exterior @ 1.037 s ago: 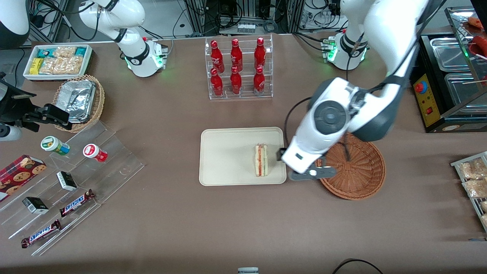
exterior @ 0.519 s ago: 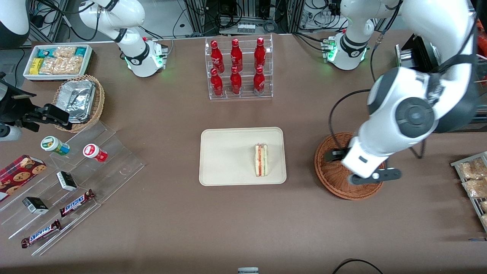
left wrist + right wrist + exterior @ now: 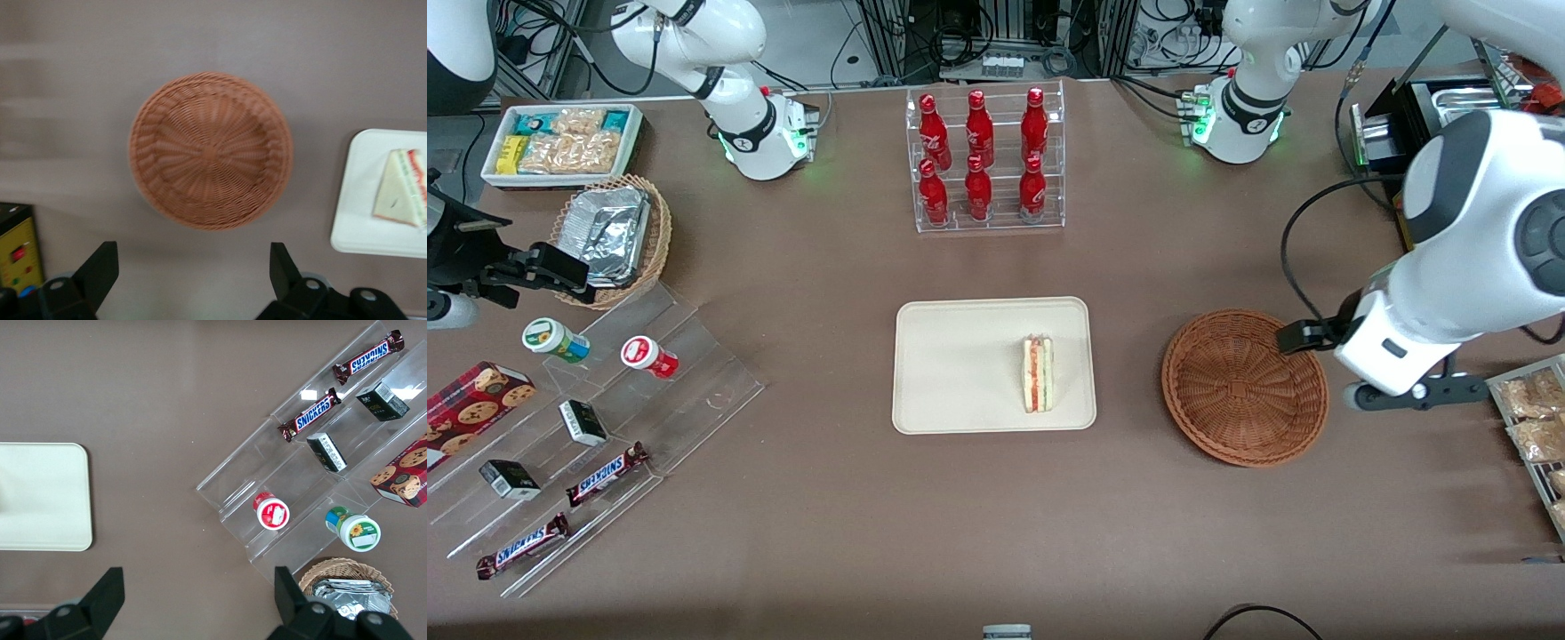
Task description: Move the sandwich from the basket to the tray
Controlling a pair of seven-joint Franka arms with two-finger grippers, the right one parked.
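Sandwich lies on the cream tray, on the part of the tray nearest the basket, its layered red, orange and green edge showing. It is well apart from the claw and nothing touches it. The tray sits flat on the brown tabletop, nearer the front camera than the clear rack of red bottles.

Beside the tray, toward the working arm's end of the tabletop, stands the round reddish-brown basket, with nothing in it; the wrist view shows its woven bottom bare and a corner of the tray with the sandwich on it.

The claw hangs above the tabletop just beside the basket, on the side away from the tray. Its two fingers are spread wide and hold nothing. In the front view the arm's wrist hides only part of the claw.
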